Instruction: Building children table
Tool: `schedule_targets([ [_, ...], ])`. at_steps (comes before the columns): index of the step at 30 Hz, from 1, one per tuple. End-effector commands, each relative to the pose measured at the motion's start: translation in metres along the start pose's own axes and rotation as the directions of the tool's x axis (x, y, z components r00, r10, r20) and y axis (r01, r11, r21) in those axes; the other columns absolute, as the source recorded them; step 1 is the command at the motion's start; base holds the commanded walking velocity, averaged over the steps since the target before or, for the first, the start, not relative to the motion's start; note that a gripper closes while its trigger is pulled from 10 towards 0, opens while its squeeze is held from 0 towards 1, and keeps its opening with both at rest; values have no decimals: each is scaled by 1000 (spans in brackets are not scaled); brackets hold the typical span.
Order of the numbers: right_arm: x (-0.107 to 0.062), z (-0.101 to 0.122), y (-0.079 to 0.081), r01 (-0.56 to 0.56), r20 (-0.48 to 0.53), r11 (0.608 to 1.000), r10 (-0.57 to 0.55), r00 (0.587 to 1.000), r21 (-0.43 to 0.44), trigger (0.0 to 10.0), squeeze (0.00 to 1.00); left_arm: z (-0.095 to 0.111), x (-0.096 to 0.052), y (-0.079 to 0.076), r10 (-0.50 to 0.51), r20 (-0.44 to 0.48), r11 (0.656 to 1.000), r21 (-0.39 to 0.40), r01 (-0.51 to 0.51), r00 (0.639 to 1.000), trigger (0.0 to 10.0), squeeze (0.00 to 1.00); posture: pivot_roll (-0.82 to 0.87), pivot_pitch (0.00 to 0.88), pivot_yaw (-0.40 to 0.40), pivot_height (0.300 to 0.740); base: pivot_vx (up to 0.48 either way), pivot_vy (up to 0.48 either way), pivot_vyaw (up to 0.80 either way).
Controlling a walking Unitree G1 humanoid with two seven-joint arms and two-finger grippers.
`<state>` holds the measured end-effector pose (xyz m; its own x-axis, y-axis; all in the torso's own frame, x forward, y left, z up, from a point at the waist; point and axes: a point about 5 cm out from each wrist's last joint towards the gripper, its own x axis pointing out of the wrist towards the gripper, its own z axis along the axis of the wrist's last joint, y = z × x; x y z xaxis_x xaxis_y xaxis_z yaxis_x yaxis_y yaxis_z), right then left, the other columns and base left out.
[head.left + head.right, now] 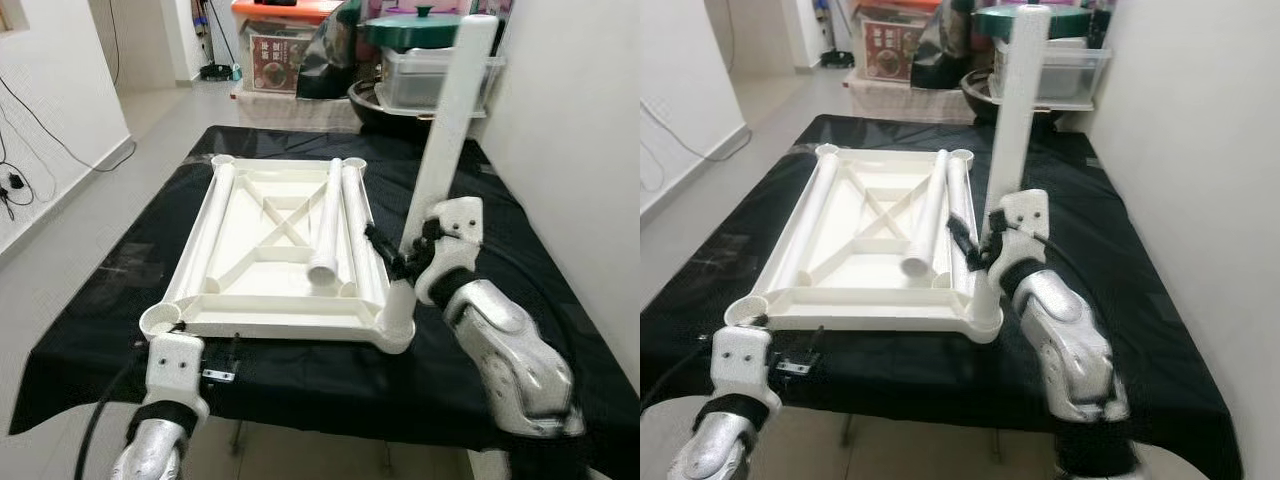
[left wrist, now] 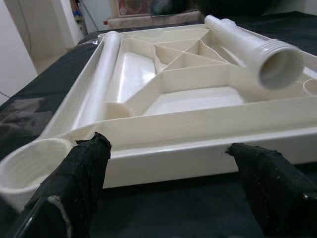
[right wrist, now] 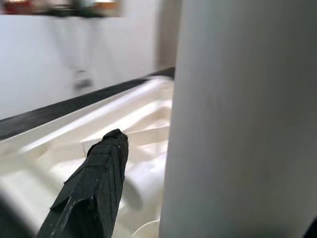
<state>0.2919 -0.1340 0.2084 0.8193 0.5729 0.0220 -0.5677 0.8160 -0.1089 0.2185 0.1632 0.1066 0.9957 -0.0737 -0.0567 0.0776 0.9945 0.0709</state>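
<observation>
Here the right gripper (image 1: 398, 262) is open around 1 upright leg (image 1: 448, 130) in the tabletop (image 1: 262, 300) corner socket, while the left gripper (image 2: 168, 163) is waiting spread.

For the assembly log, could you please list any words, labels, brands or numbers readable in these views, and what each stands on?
No text can be read anywhere.
Red printed box beyond the table: it bears printing and a round picture, too small and blurred to read.
White tabletop, upright leg and loose legs: plain, no markings seen.
</observation>
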Motion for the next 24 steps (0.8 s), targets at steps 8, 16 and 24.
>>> schedule_targets([
  [8, 12, -47, 1, -96, -185, 992, 110, 977, 79, 0, 0, -5, 0, -4, -39, -22, 999, 11, 40, 999, 10000, 0, 134, 0, -61, 740, 0, 0, 0],
  [16, 2, -78, -54, 736, -381, 670, -658, 650, 100, 0, 0, -8, 0, -4, -51, -30, 999, 15, 52, 998, 10000, 0, 137, 0, -47, 740, 0, 0, 0],
  [24, 28, -69, -1, 606, -347, 781, -531, 773, 154, 10000, 0, -10, -1, 0, -36, -44, 999, 16, 37, 998, 10000, 0, 149, 0, -41, 740, 0, 0, 0],
])
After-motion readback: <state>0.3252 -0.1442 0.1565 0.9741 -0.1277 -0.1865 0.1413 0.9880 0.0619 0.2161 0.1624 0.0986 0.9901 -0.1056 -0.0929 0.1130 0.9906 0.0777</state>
